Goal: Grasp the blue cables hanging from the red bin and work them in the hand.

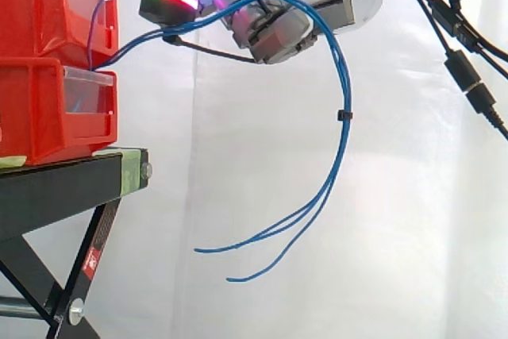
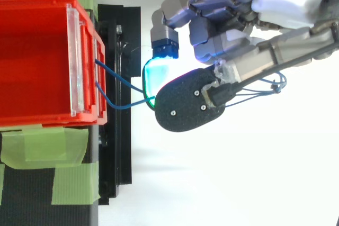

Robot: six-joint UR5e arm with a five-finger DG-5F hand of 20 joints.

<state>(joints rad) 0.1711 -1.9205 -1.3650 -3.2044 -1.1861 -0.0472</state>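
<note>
- Closest to my overhead camera is the hand (image 2: pixel 222 19). A dark-backed fingertip (image 2: pixel 186 107) covers the blue cables (image 1: pixel 344 126) from above, so I read the grip from the side view.
- Far left, the red bin (image 2: pixel 37 2) sits on the black stand (image 1: pixel 63 176), with green tape (image 2: pixel 45 146) laid across the stand beside it. I take the tape to be there so that tugging does not shift things.
- From the bin's right face the blue cables rise and run straight into the hand. Being anchored in the bin, they give the hand something to pull against.
- The hand is level with the bin's top and just right of it, with the arm reaching in from the right. Its fingers are curled round the cables, and I judge they are closed on them rather than merely draped.
- Right of the hand the cables drop in a long loop, bound by a black tie (image 1: pixel 343 115). Their loose ends trail back left, hanging free of the stand.
</note>
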